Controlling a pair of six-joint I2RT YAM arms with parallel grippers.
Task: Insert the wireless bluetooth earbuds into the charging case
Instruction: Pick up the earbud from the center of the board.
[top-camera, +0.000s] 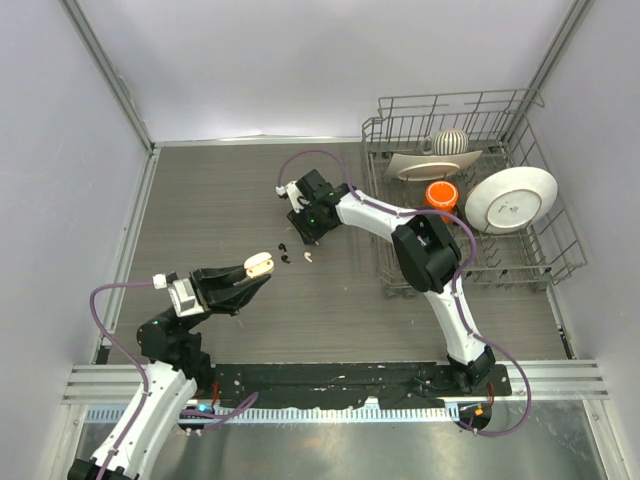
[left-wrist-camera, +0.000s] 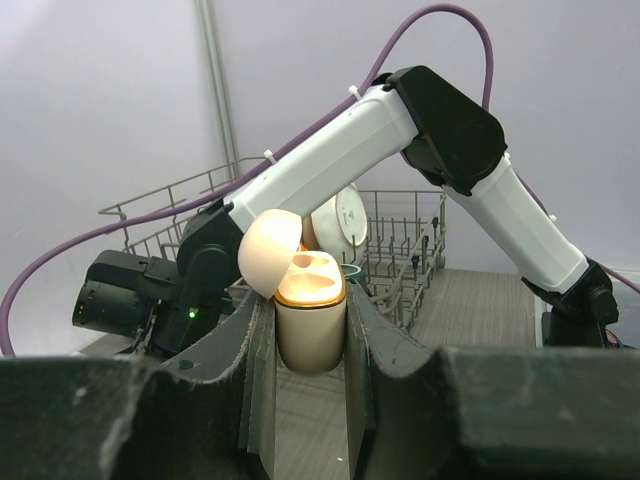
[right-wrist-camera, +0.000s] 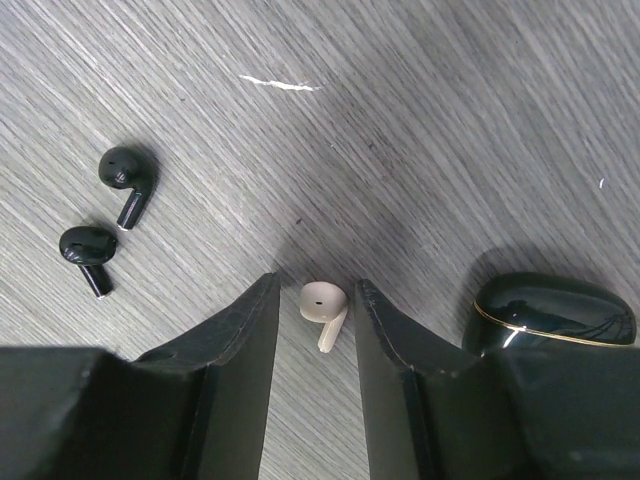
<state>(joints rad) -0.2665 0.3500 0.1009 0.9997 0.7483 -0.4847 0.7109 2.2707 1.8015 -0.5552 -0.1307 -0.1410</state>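
White earbud (right-wrist-camera: 323, 305) lies well clear of the table (top-camera: 220, 200) edges, straddled for pickup by the parted jaws of the right gripper (right-wrist-camera: 315, 288), while the left gripper (left-wrist-camera: 310, 300) clamps the cream case (left-wrist-camera: 310, 335) upright, lid open, to receive it.

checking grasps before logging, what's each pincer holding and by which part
Left pincer grips the open cream charging case by its lower body. Right pincer holds nothing: it straddles the white earbud on the table.

Grey wood-grain table (top-camera: 220, 200) between pale lilac walls (top-camera: 60, 150).
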